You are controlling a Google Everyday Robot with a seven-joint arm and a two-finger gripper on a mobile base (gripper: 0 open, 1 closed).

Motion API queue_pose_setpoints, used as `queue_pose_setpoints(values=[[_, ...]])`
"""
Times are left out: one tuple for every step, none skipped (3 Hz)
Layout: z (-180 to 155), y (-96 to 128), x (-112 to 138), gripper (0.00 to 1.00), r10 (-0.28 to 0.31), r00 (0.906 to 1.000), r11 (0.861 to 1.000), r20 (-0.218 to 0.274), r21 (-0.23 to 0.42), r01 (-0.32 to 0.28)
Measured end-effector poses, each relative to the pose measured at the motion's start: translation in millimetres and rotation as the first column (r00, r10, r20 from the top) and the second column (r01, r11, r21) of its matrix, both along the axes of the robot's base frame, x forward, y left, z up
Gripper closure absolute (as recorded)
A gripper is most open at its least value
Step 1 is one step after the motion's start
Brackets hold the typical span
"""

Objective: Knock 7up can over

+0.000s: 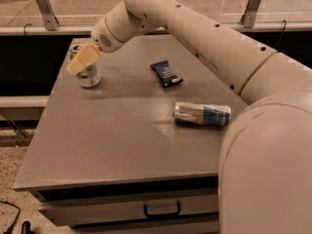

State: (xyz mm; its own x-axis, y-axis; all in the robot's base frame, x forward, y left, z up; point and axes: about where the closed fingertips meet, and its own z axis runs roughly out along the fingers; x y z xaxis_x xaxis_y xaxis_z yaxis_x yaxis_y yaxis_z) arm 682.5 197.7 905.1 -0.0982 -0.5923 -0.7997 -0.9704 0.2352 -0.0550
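Observation:
The 7up can (88,75), whitish-silver with green markings, stands upright near the far left corner of the grey table (122,145). My gripper (83,58), with its beige tip, is at the can's upper part, covering its middle, with its top still in view. It looks to be touching the can. The white arm (195,38) reaches in from the right, across the back of the table.
A slim blue-and-silver can (202,115) lies on its side at the right of the table. A dark blue snack packet (165,73) lies at the back middle. The table's left edge is close to the 7up can. A drawer with a handle (162,209) is below the front edge.

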Motion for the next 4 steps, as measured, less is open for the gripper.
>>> queue_pose_setpoints(values=[[4, 0, -4, 0.39, 0.005, 0.9999, 1.0, 0.011, 0.021, -0.005], [13, -6, -16, 0.71, 0.021, 0.9984, 0.999, 0.053, 0.023, -0.023], [28, -18, -28, 0.93, 0.032, 0.995, 0.999, 0.095, 0.004, -0.033], [51, -41, -40, 1.0, 0.081, 0.9857, 0.995, 0.148, -0.069, -0.071]])
